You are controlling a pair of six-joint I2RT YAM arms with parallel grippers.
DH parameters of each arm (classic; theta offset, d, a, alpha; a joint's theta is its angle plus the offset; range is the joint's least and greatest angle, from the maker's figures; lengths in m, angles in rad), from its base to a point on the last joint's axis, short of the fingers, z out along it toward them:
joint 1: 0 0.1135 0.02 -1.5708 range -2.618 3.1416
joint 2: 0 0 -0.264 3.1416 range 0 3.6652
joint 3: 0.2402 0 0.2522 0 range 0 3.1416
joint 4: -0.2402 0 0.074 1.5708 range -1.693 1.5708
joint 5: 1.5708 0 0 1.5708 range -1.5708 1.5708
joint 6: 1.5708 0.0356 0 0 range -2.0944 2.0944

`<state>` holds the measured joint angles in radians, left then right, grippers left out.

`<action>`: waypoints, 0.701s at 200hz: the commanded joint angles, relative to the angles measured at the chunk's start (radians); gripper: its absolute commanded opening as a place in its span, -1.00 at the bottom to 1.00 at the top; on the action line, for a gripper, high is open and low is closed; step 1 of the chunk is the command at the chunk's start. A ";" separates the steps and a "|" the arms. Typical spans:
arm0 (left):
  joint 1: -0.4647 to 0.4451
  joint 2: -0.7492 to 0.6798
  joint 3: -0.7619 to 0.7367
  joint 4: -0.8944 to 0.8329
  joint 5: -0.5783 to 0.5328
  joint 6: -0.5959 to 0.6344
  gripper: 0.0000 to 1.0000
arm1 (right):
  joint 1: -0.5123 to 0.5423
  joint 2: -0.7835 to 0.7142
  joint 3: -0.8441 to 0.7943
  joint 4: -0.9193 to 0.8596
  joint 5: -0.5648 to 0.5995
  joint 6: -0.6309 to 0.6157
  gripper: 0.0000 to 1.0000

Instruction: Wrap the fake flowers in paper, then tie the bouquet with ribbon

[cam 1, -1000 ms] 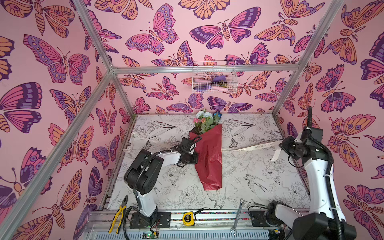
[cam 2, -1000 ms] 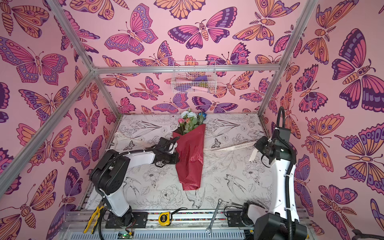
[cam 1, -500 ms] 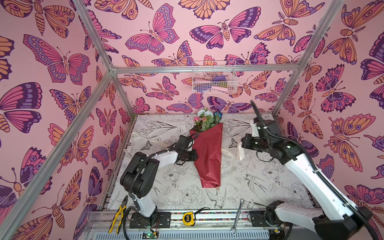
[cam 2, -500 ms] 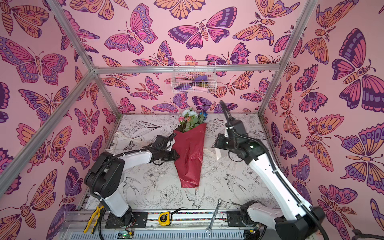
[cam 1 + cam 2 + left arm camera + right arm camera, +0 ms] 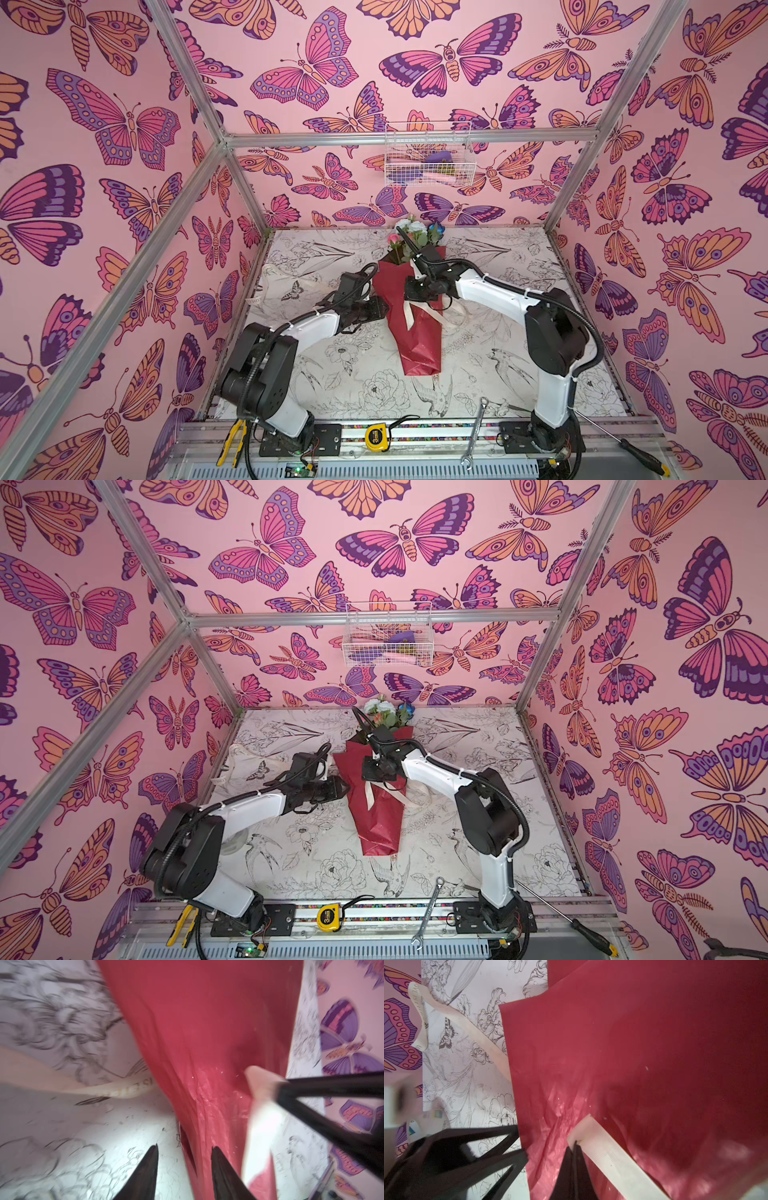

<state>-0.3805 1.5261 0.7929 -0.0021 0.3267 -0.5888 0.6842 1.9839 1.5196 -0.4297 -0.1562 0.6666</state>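
L pincer (image 5: 185,1148) released, at bouquet (image 5: 417,345) edge | R pincer (image 5: 574,1146) clenched on ribbon (image 5: 612,1159) over wrap

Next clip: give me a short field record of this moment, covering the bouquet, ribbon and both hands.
bouquet: lies on the table, flower heads toward the back
red wrap: cone, narrow end toward the front
ribbon: cream; passes under the wrap, one end held above it
left hand: open, at the wrap's left edge
right hand: shut on the ribbon end
knot: none yet
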 commanded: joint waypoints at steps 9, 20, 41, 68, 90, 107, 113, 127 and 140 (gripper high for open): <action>0.072 -0.123 -0.029 -0.029 -0.007 -0.041 0.22 | 0.007 0.069 0.079 0.017 -0.019 0.019 -1.00; 0.108 -0.167 -0.025 -0.065 -0.029 -0.038 0.44 | 0.009 0.086 0.089 0.014 -0.016 0.019 -1.00; 0.178 -0.230 0.002 -0.158 -0.110 -0.012 0.94 | 0.009 0.108 0.093 0.023 -0.014 0.021 -1.00; 0.275 -0.284 0.032 -0.242 -0.193 0.010 1.00 | 0.012 0.142 0.105 0.038 -0.030 0.027 -1.00; 0.359 -0.286 0.032 -0.246 -0.231 0.008 1.00 | 0.013 0.162 0.121 0.034 -0.038 0.023 -1.00; 0.436 -0.246 0.054 -0.252 -0.215 0.005 1.00 | 0.016 0.164 0.125 0.034 -0.038 0.018 -1.00; 0.466 -0.215 0.062 -0.254 -0.205 -0.002 1.00 | 0.017 0.163 0.125 0.034 -0.037 0.016 -1.00; 0.527 -0.172 0.082 -0.249 -0.187 -0.033 1.00 | 0.018 0.161 0.124 0.034 -0.034 0.010 -1.00; 0.567 -0.130 0.106 -0.245 -0.172 -0.062 0.98 | 0.017 0.159 0.119 0.039 -0.036 0.010 -1.00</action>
<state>0.1234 1.3304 0.8581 -0.2153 0.1413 -0.6075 0.6918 2.1338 1.6146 -0.4019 -0.1852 0.6823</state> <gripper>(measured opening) 0.998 0.055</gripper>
